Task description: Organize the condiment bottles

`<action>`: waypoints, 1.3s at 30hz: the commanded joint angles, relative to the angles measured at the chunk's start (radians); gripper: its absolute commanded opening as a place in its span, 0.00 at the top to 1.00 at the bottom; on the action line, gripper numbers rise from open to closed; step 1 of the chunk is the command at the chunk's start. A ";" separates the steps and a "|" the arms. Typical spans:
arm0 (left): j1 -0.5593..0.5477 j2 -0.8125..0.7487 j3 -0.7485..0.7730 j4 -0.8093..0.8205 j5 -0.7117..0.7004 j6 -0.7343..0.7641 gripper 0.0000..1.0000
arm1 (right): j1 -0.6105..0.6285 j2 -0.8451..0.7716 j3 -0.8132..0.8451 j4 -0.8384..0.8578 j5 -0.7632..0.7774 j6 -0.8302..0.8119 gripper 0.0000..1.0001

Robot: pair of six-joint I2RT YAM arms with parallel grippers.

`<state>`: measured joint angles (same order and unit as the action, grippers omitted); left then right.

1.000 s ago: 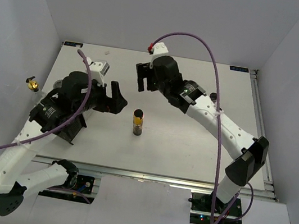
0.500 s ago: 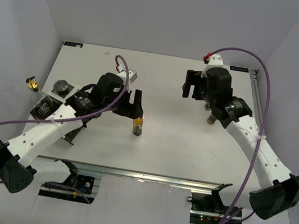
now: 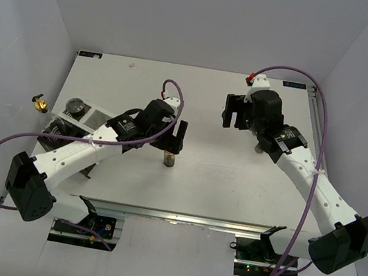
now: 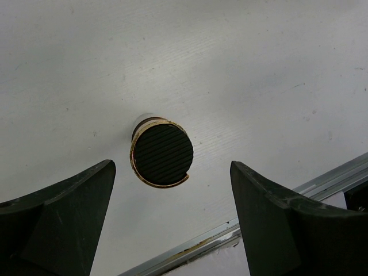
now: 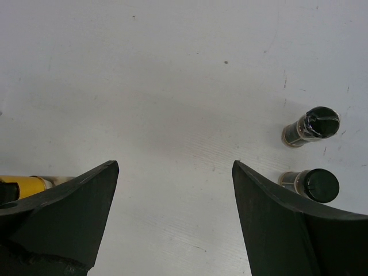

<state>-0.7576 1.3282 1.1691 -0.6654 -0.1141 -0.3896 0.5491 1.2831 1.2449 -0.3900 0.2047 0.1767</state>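
Observation:
The slim dark yellow-labelled bottle (image 3: 168,157) stands upright mid-table. My left gripper (image 3: 174,136) hovers right above it, open. In the left wrist view its dark gold-rimmed cap (image 4: 162,152) sits just ahead of the gap of my open gripper (image 4: 171,167), untouched. My right gripper (image 3: 232,116) is open and empty over bare table at back right (image 5: 175,164). Two small dark-capped bottles (image 5: 313,126) (image 5: 314,185) stand to its right; one shows from above (image 3: 261,148). The squat grey-lidded jar (image 3: 74,104) sits at the rack. A yellow label (image 5: 26,185) peeks out behind my right gripper's left finger.
The black-and-white rack (image 3: 92,118) lies at the table's left, partly under my left arm. A small gold-and-dark object (image 3: 37,102) sits beyond the table's left edge. A metal rail (image 4: 241,227) runs along the near edge.
My left gripper has moved a little right and down to above the yellow-labelled bottle. My right gripper moved from the middle to the back right, then hardly moved.

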 commanded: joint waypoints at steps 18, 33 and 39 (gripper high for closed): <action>-0.050 0.183 0.051 0.012 -0.184 -0.070 0.30 | -0.023 -0.096 -0.086 0.087 -0.027 -0.051 0.13; -0.076 0.215 0.235 -0.195 -0.353 -0.145 1.00 | -0.026 -0.142 -0.116 0.082 -0.064 -0.066 0.13; 0.083 0.171 0.452 -0.396 -0.400 -0.134 1.00 | -0.028 -0.172 -0.123 0.071 -0.083 -0.063 0.13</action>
<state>-0.7949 1.5965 1.4606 -0.9290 -0.4219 -0.5170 0.5282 1.1549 1.1290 -0.3408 0.1447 0.1230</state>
